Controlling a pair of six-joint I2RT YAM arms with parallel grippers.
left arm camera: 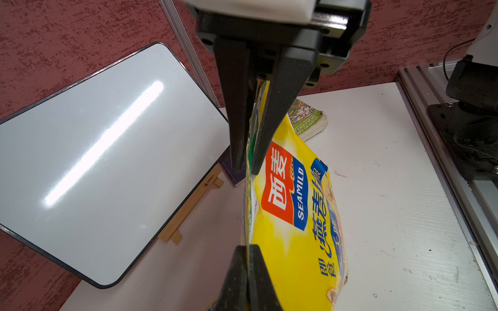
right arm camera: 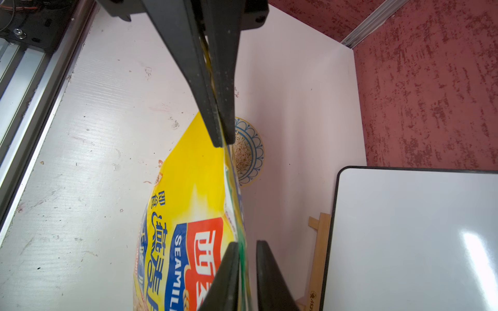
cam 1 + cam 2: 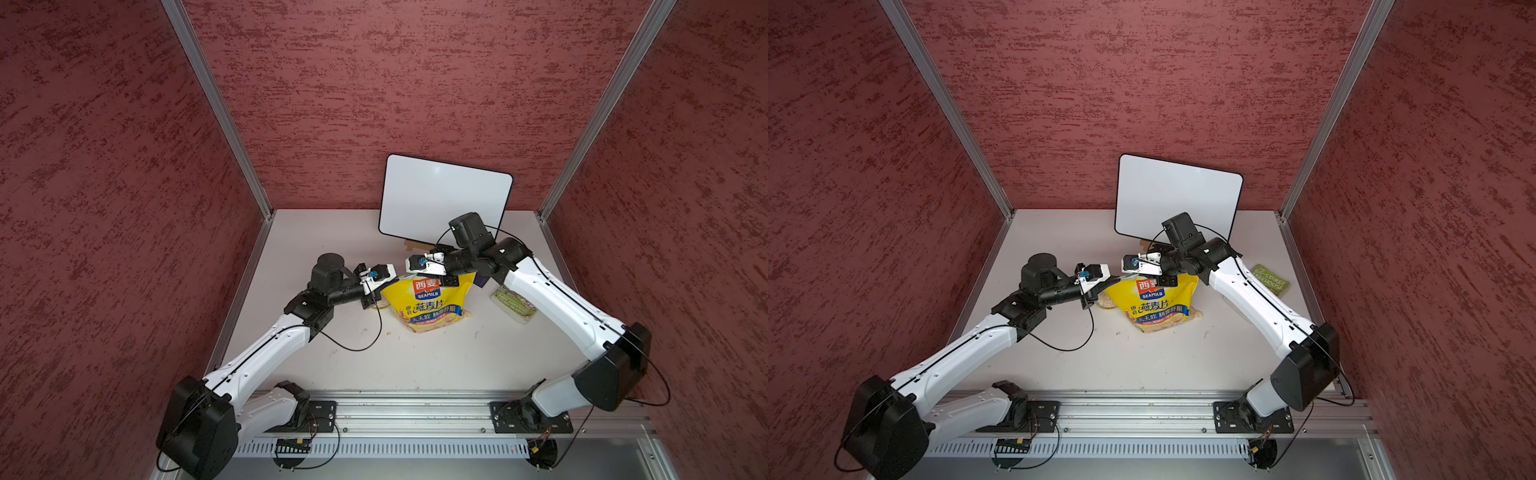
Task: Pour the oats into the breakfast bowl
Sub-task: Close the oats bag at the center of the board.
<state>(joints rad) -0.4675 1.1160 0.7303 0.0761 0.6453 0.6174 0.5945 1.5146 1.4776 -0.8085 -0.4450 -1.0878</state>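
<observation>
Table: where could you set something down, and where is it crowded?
Bare: the front strip of table between the pouch and the rail, and the back left corner beside the whiteboard. Crowded: the middle, around pouch, bowl and book.

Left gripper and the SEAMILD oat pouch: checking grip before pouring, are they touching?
Touching. Left wrist view: the left gripper pinches the SEAMILD oat pouch at its top edge.

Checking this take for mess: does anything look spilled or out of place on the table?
Yes: a few small specks, likely crumbs, lie on the table in front of the yellow pouch; the bowl holds oats.
</observation>
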